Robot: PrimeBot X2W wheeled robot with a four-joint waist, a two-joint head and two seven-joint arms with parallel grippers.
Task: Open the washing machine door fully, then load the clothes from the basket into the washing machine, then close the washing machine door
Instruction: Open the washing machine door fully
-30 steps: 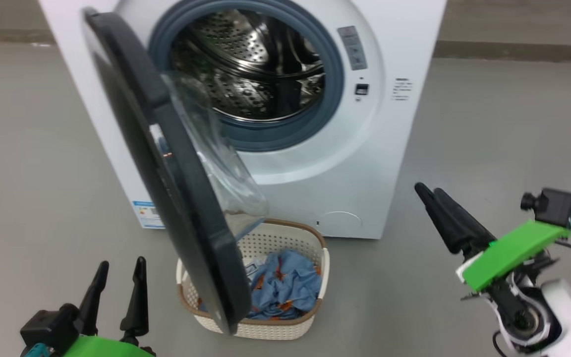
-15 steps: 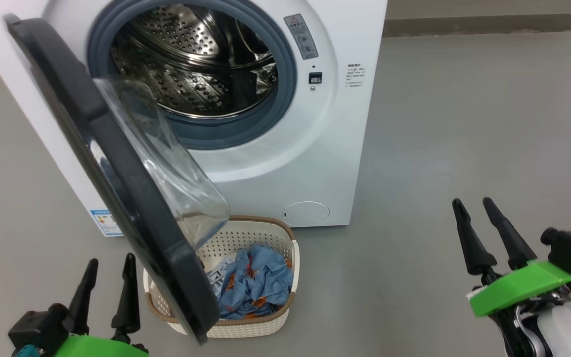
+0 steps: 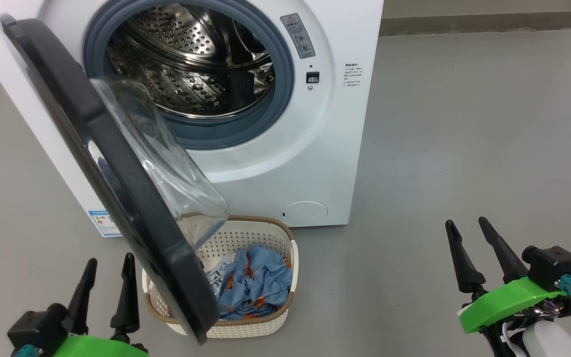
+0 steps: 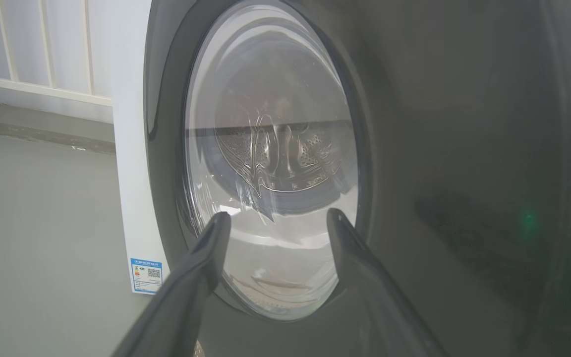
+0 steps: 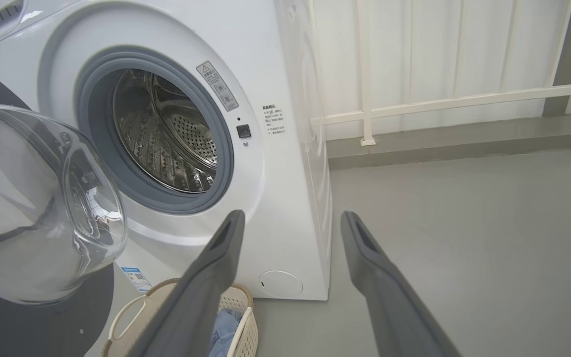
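Note:
The white washing machine (image 3: 345,124) stands with its black door (image 3: 117,183) swung about halfway out, its glass bowl (image 3: 166,163) bulging over the basket. The steel drum (image 3: 191,64) holds nothing I can see. On the floor below sits the cream basket (image 3: 270,238) with the blue bear-print clothes (image 3: 251,282) in it. My left gripper (image 3: 108,262) is open at the lower left, just outside the door's outer face (image 4: 464,148). My right gripper (image 3: 467,223) is open at the lower right, well clear of the machine (image 5: 285,163) and basket (image 5: 238,300).
Grey floor (image 3: 464,124) spreads to the right of the machine. A white railing (image 5: 439,104) and a low kerb run behind it. The door's lower edge hangs over the basket's left half.
My right gripper has swung down and right, away from the machine, and its fingers have stayed apart. The head camera shifted rightwards. The door, basket and left gripper keep their places.

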